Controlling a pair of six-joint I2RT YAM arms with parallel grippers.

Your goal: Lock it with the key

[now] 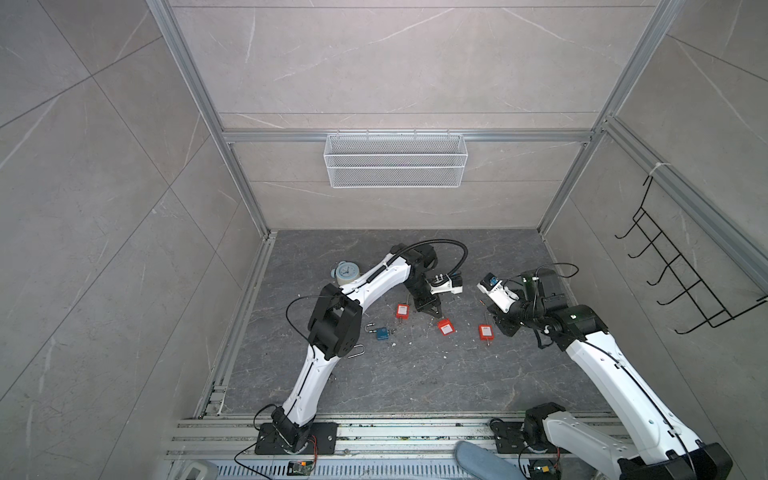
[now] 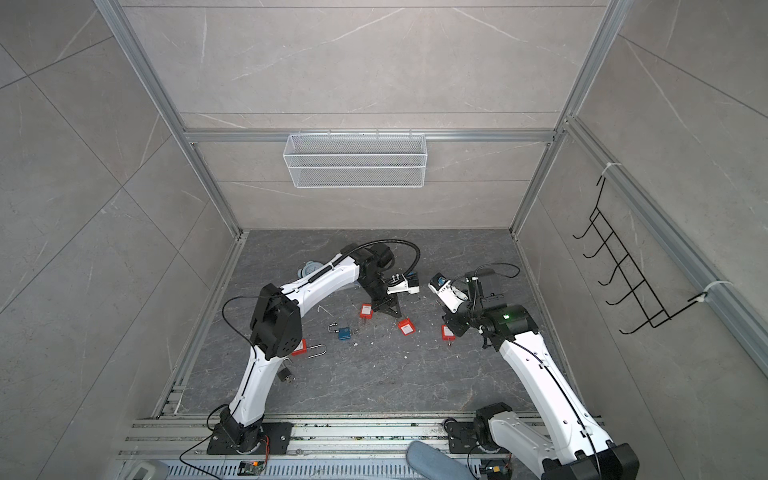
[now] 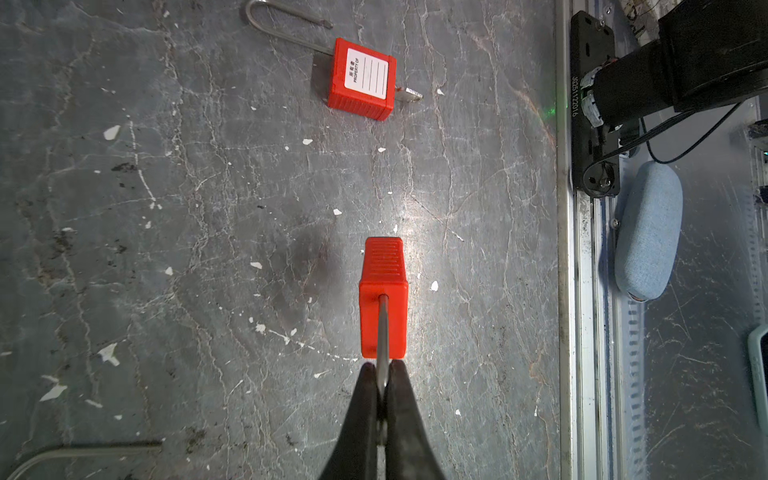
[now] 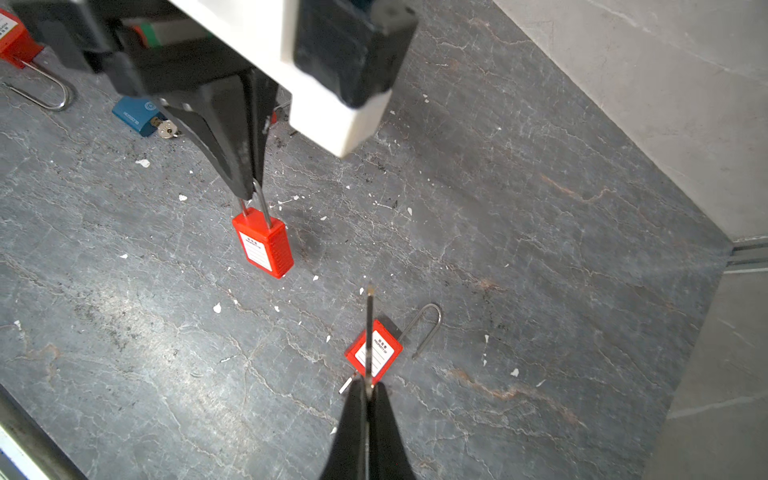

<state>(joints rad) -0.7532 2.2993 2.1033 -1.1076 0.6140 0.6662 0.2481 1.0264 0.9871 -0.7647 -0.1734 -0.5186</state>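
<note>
Right wrist view: right gripper (image 4: 368,386) pinches the key (image 4: 369,332), blade pointing ahead; left gripper (image 4: 251,187) clamps the shackle (image 4: 262,203) of the red padlock (image 4: 264,245), hanging body-down, near upright, beyond the key tip toward the robot's left, apart

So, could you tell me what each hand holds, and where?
The left hand holds the red padlock by its shackle; the right hand holds a key by its rear end.
</note>
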